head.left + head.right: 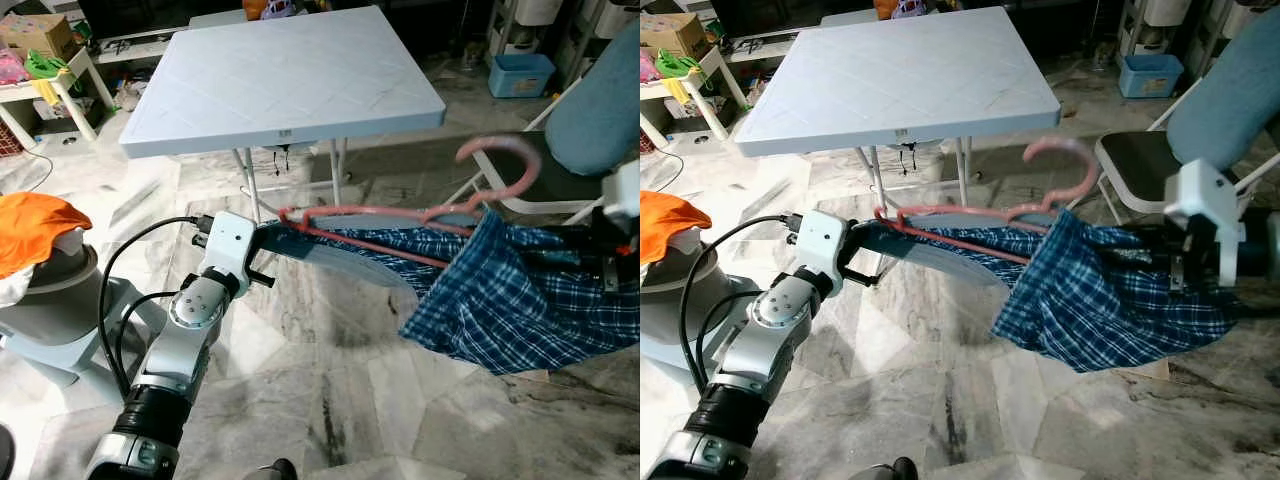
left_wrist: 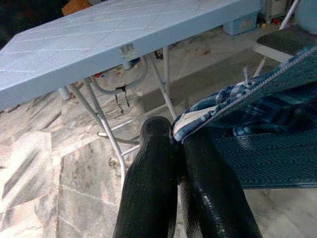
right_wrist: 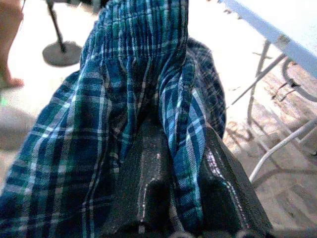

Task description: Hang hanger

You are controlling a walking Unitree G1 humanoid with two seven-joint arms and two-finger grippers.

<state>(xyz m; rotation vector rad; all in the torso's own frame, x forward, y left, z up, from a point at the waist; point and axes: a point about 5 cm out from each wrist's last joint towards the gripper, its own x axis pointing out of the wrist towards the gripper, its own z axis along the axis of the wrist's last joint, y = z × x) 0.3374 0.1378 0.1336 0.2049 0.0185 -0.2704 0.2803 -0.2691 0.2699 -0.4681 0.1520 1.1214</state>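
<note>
Plaid shorts (image 1: 500, 300) on pink hanger (image 1: 400, 215), pinched by both closed claws (image 2: 178, 141) (image 3: 178, 148).

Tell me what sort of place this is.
Probably a lived-in home's utility or laundry area: marble-tiled floor, a folding table, an ironing board, cluttered shelves, and blue plaid shorts on a pink hanger.

Pink hanger (image 1: 400, 215) level, threaded through blue plaid shorts (image 1: 500, 300).
</note>
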